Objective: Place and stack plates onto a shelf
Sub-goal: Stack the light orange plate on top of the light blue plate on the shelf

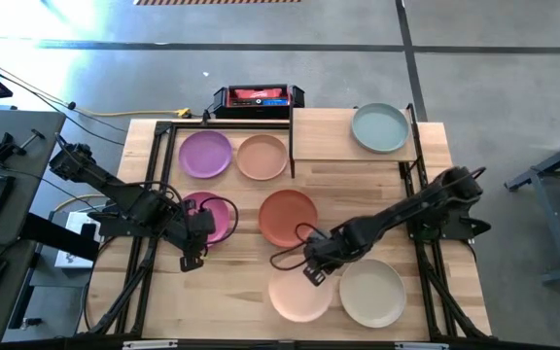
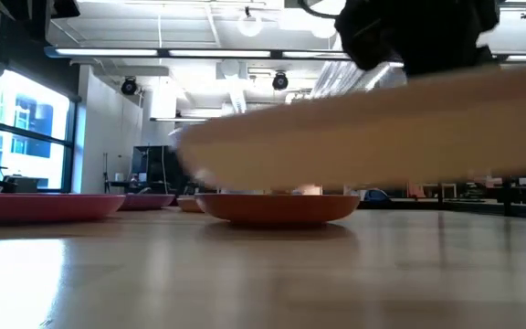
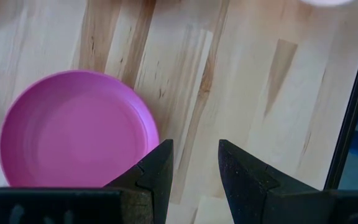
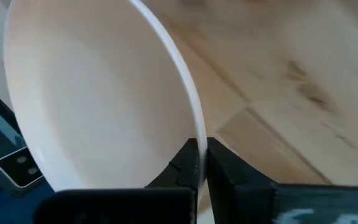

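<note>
My right gripper [image 1: 313,269] is shut on a peach plate [image 1: 299,294] near the table's near edge. In the low view this plate [image 2: 363,128] shows as a blurred band above the tabletop. A beige plate [image 1: 372,292] lies flat just to its right. My left gripper [image 3: 194,165] is open over bare wood, beside the rim of a pink plate [image 3: 73,130] that lies flat on the table. Terracotta [image 1: 288,216], purple [image 1: 205,154] and tan [image 1: 262,157] plates lie flat on the table. A teal plate [image 1: 379,127] rests on the shelf [image 1: 324,136]. My right gripper pinches the peach plate's rim [image 4: 194,134] between its two fingers, one finger [image 4: 182,163] on the hollow inner side and one on the outer side. It comes slanting from the table's far right. The plate is tilted and stands above the tabletop in the low view.
Black metal frame rails [image 1: 158,185] run along the table's left and right sides. A red and black box [image 1: 257,97] sits at the far edge beside the shelf. Bare wood lies between the pink and peach plates.
</note>
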